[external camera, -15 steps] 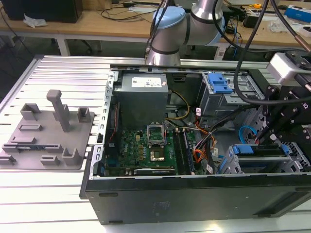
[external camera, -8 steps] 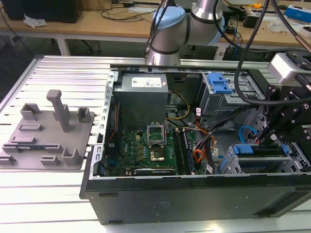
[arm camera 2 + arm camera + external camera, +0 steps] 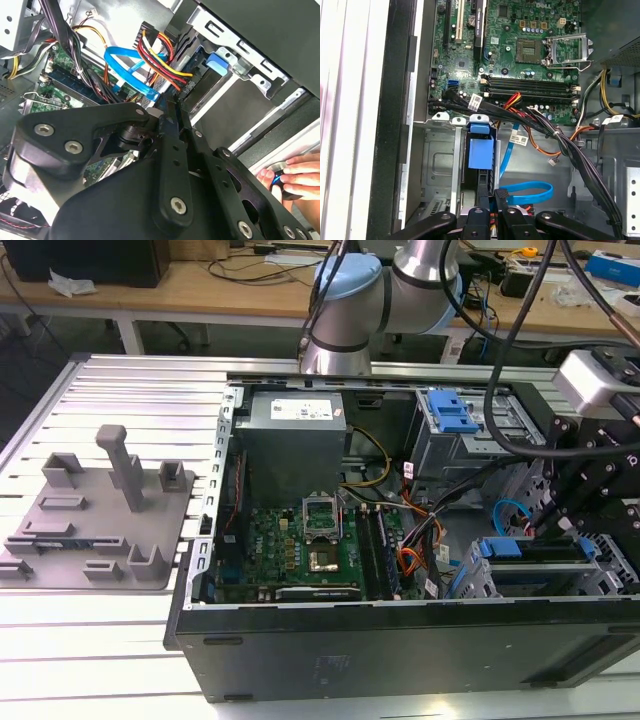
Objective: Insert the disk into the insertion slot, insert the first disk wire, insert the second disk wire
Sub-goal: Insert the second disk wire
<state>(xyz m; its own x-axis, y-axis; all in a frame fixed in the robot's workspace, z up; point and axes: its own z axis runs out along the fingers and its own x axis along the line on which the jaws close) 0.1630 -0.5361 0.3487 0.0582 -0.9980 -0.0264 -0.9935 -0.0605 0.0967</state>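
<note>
The disk, in its bright blue carrier, sits inside the insertion slot, a grey sheet-metal cage at the case's front corner on the exterior view's right. My gripper hangs right over the disk's rear end. In the first wrist view its fingers stand close together around the black plug of a flat blue disk wire. The second wrist view shows that blue wire ending at the gripper. Beside it, a bundle of red, yellow and black wires runs to the disk's back.
The open computer case holds the motherboard, a grey power supply and a taller bay with a blue latch. Thick black cables cross beside the cage. A grey fixture plate lies outside. A person's hand rests near the case.
</note>
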